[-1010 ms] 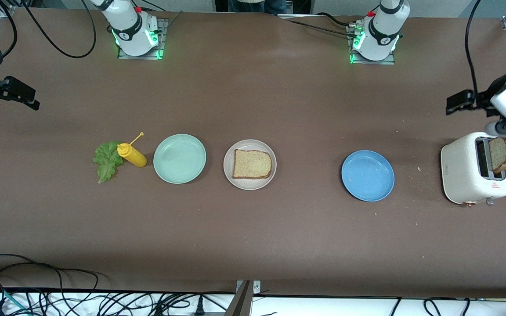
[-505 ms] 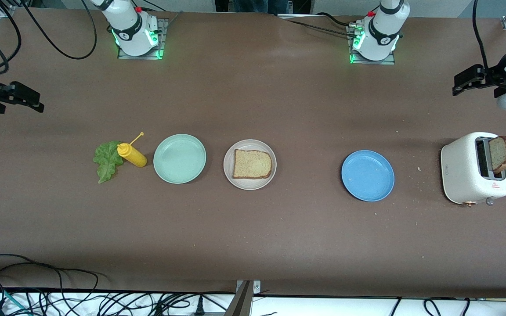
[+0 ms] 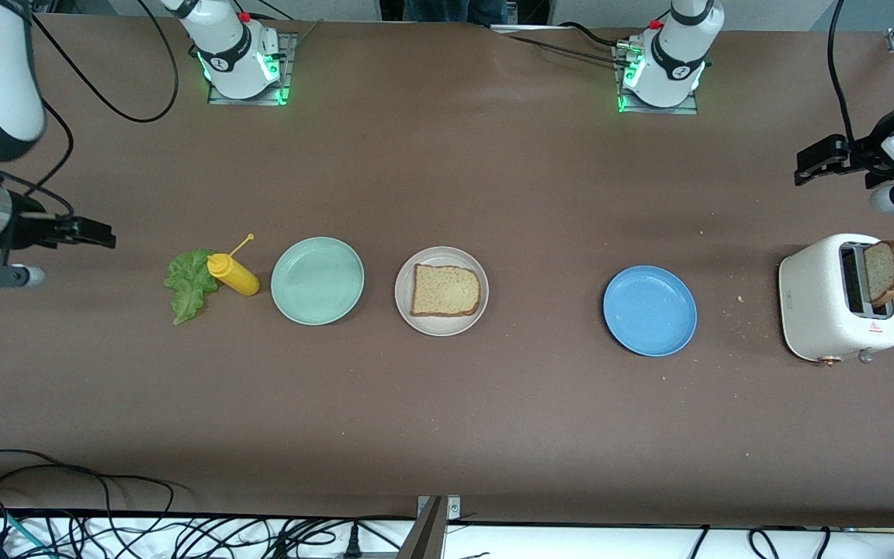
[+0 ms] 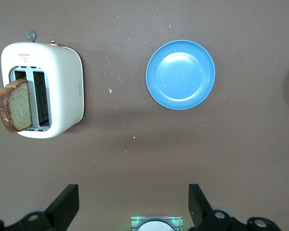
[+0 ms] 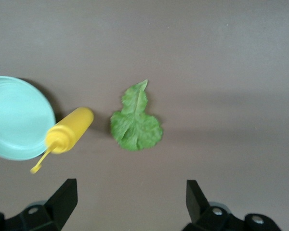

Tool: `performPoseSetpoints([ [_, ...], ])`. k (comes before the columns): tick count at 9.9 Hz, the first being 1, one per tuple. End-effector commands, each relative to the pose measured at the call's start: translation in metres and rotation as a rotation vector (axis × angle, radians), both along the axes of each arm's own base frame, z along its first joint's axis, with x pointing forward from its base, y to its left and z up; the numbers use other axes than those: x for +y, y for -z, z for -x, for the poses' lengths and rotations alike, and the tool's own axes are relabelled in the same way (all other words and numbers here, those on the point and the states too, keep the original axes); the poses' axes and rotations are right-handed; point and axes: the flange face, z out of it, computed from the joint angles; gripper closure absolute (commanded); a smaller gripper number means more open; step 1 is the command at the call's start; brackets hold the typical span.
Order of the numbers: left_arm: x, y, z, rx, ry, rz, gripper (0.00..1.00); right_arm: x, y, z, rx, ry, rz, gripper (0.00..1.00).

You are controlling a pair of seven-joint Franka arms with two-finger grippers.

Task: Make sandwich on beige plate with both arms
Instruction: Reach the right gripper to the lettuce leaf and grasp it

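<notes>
One tan bread slice (image 3: 446,290) lies flat on the beige plate (image 3: 405,273) at mid-table. A second bread slice (image 3: 885,272) (image 4: 14,106) stands up out of the white toaster (image 3: 823,299) (image 4: 58,86) at the left arm's end. The green lettuce leaf (image 3: 185,283) (image 5: 135,126) lies on the table at the right arm's end. My right gripper (image 3: 94,231) (image 5: 130,197) hangs open and empty over bare table beside the lettuce. My left gripper (image 3: 813,161) (image 4: 134,202) hangs open and empty over bare table close to the toaster.
A yellow squeeze bottle (image 3: 233,274) (image 5: 70,130) lies against the lettuce, beside a mint green plate (image 3: 317,280) (image 5: 14,115). A blue plate (image 3: 649,310) (image 4: 180,74) sits between the beige plate and the toaster. Crumbs dot the table near the toaster. Cables run along the table's front edge.
My right gripper has swung in toward the lettuce. My left arm has barely moved. Both grippers stayed open; nothing on the table moved.
</notes>
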Motion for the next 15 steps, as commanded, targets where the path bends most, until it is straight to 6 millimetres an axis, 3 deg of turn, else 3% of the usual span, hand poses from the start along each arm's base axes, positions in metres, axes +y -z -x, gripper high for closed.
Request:
performPoseSetpoints([
  [1,0.008,-0.001,-0.001,-0.01,-0.015,0.017,0.0,-0.004,0.068,-0.008,-0.007,-0.01,0.02,0.0],
  [3,0.007,-0.001,-0.001,-0.01,-0.015,0.019,0.0,-0.006,0.142,-0.021,0.002,-0.011,0.021,0.0],
  [6,0.003,0.004,-0.003,-0.001,-0.009,0.015,0.0,-0.006,0.209,-0.026,0.011,-0.005,0.013,0.0],
  [7,0.003,0.004,-0.003,-0.001,-0.009,0.016,0.0,-0.006,0.226,-0.027,0.009,-0.002,0.012,0.0],
  [10,0.003,0.008,-0.006,0.003,-0.008,0.014,0.0,-0.004,0.238,-0.024,0.03,-0.003,0.008,0.0],
  [12,0.003,0.01,-0.007,0.005,-0.007,0.013,0.0,-0.003,0.248,-0.02,0.053,-0.012,0.006,0.24],
  [14,0.003,0.011,-0.007,0.006,-0.009,0.012,0.0,-0.004,0.256,-0.017,0.076,-0.006,0.006,0.66],
  [15,0.002,0.011,-0.007,0.006,-0.007,0.012,0.0,-0.004,0.257,-0.017,0.078,-0.003,0.006,0.77],
])
